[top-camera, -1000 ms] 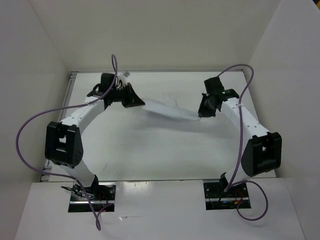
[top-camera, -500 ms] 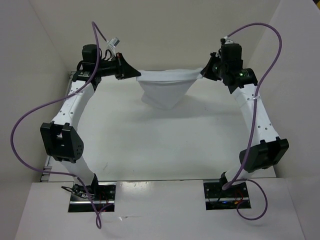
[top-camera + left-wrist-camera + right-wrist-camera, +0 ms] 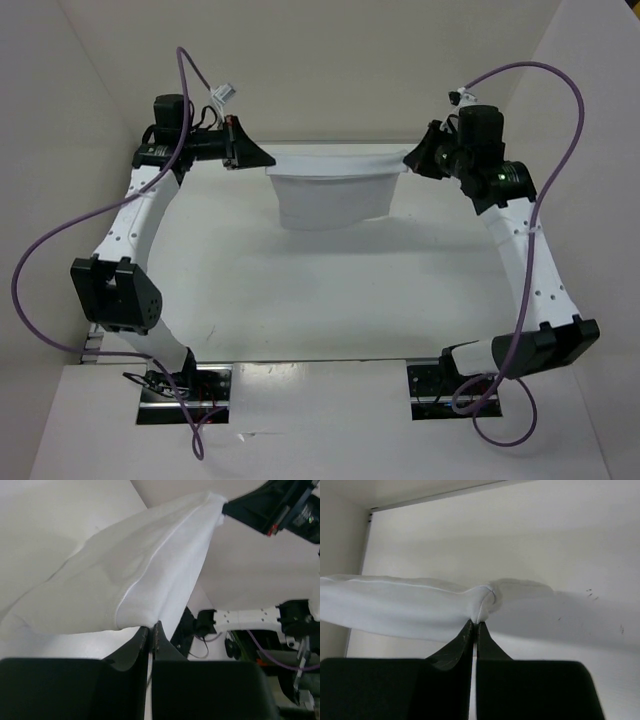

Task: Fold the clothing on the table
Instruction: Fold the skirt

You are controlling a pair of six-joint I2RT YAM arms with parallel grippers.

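The white clothing (image 3: 330, 195) hangs in the air at the far end of the table (image 3: 330, 300), stretched between both grippers. My left gripper (image 3: 268, 157) is shut on its left corner. My right gripper (image 3: 407, 157) is shut on its right corner. The top edge runs taut between them and the rest droops below in a rounded fold. In the left wrist view the clothing (image 3: 125, 575) spreads away from my pinched left gripper (image 3: 151, 626) toward the other arm. In the right wrist view the clothing (image 3: 405, 610) bunches at my right gripper (image 3: 475, 623).
White walls (image 3: 300, 70) close in the table at the back and both sides. Purple cables (image 3: 60, 240) loop off each arm. The two arm bases (image 3: 185, 395) sit at the near edge.
Both arms have lifted the clothing off the table and carried it to the far end, pulling apart. The clothing went from a slack strip to a taut top edge with a hanging fold.
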